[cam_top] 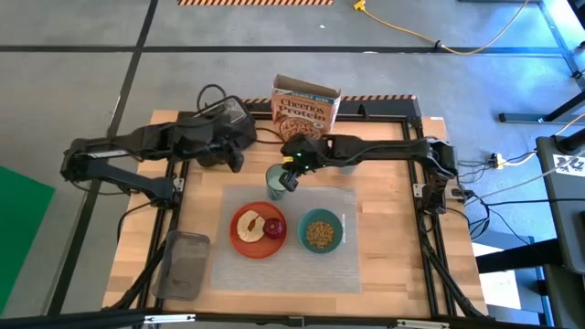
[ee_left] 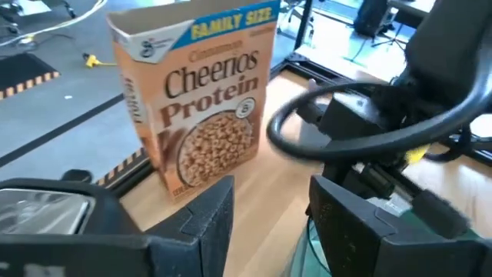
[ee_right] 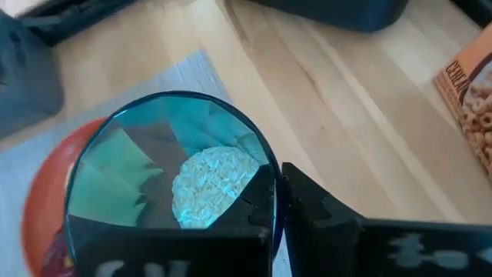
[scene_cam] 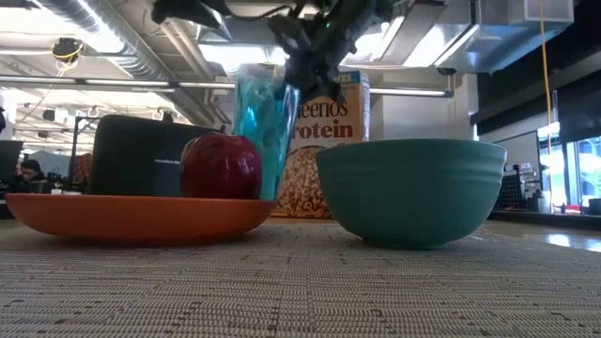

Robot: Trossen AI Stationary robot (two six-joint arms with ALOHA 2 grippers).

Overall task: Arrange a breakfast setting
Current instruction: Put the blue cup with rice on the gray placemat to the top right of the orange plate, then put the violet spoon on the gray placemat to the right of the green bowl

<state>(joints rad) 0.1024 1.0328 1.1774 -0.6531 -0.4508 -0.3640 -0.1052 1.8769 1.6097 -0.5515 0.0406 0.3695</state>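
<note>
On the placemat, right gripper pinching the tumbler rim, left gripper fingers apart by the toaster, plate with apple, bowl beside.

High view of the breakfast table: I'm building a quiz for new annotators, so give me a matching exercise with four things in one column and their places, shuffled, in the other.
Things:
1. Red apple
2. Translucent green tumbler
3. Teal bowl
4. Cheerios Protein cereal box

Places:
A. At the table's far edge, off the pale woven placemat
B. On the mat, right of the round orange plate, cereal inside
C. On the plate, beside the toast slice
D. At the mat's far edge, its rim pinched by the right hand

Pairs: 1-C, 2-D, 3-B, 4-A
</note>
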